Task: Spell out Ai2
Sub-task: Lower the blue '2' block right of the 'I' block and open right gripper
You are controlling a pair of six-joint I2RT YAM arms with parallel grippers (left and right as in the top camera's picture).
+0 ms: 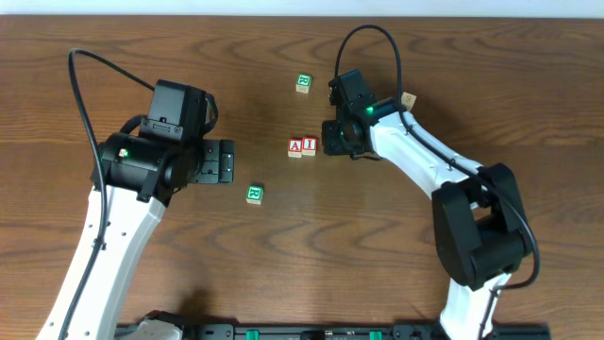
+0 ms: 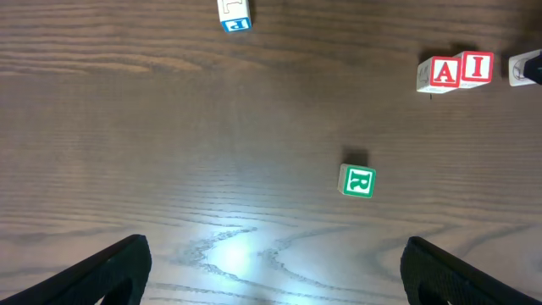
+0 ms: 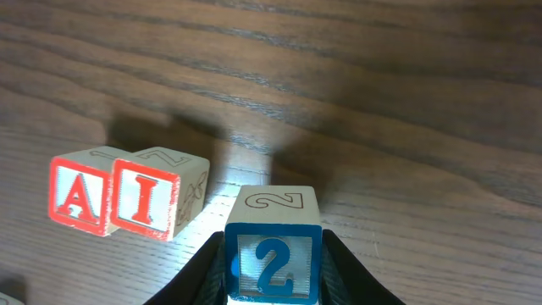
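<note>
Done: the A block [image 1: 295, 146] and the I block [image 1: 310, 144] stand side by side and touching, just above the middle of the overhead frame. They read "AI" from left to right.
In hand: the 2 block [image 3: 273, 246] is clamped between the fingers of the right gripper [image 3: 273, 275]. Its blue numeral faces the wrist camera at the bottom centre of that view.
Where the 2 is: just to the right of the I block and roughly in line with the row, with a small gap showing between them. I cannot tell whether it rests on the desk [image 1: 113, 38] or hangs just above it.
Left to do: by my reading only the last character remains. The 2 needs to close up beside the I, be set down square, and be released.
Left gripper [image 2: 275, 271]: its fingers are spread wide with nothing between them. It hovers at the left of the overhead frame, well apart from the word.
Spare blocks: one green R block [image 1: 254, 194] lies below and to the left of the row. Another green block [image 1: 303, 83] lies above it. Neither appears needed.
Progress: two of the three characters are placed, so the task looks close to finished.
</note>
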